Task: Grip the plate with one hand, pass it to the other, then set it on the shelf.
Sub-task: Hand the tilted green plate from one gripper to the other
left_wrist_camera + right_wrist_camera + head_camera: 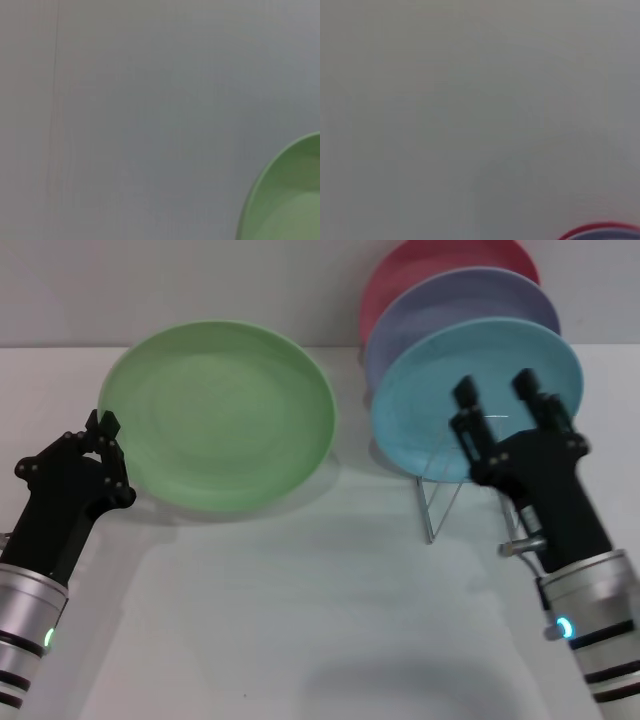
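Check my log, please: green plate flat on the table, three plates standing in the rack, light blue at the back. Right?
Not quite. In the head view the light blue plate stands at the front of the shelf; the red plate is at the back. The green plate does not lie flat either.

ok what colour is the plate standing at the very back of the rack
Red, behind the lavender and blue ones; the head view shows it best.

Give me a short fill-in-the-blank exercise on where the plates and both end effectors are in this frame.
1. The green plate is held above the white ____.
2. The wire shelf holds ____ upright plates.
3. The front upright plate is light blue, the middle one lavender, and the rear one ____.
4. The left end effector is at the green plate's rim; the right end effector, with its fingers ____, is in front of the light blue plate.

Missing words: table; three; red; open
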